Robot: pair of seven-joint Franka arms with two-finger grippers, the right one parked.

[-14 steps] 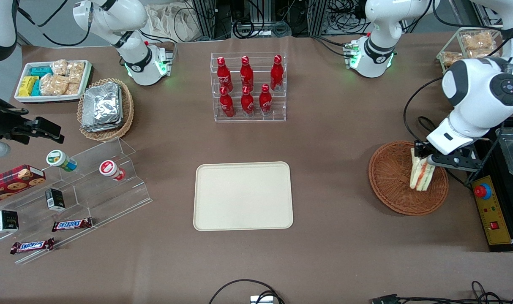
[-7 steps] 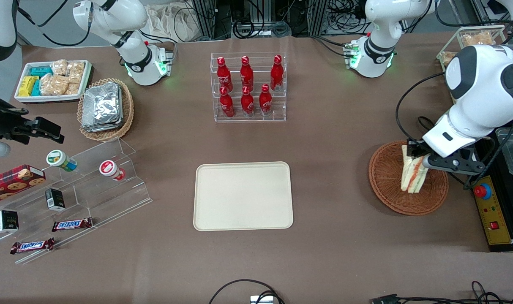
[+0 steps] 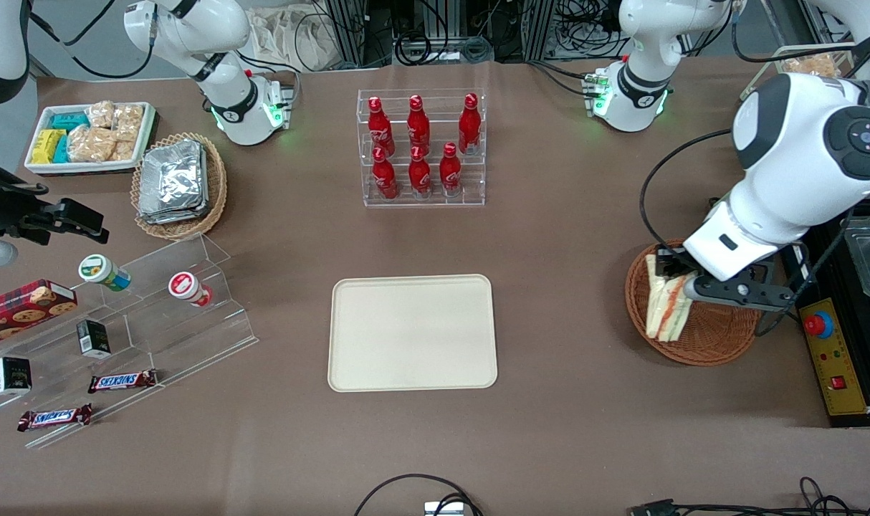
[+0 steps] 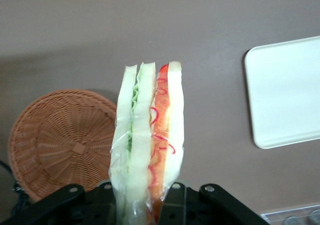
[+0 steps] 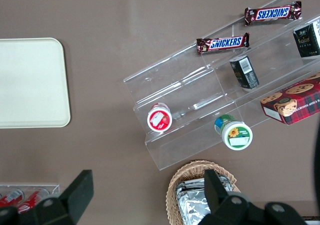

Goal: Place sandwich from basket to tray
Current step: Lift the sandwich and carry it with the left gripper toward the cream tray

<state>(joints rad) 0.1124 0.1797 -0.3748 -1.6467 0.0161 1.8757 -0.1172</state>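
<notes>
Front view: my hand [image 3: 682, 288] is gripping the sandwich [image 3: 666, 307], lifting it above the basket [image 3: 722, 337] rim; I am judging the carry to the tray [image 3: 412, 332] remaining.

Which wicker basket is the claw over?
The reddish-brown basket at the working arm's end, plain inside. The claw hangs above it, shut on the sandwich. The tan basket holds foil packs.

A glossy clear-wrapped sandwich [image 4: 149, 145] in the black gripper [image 4: 140, 205], rough woven wicker basket [image 4: 55, 135], smooth matt cream tray [image 3: 412, 332].
</notes>
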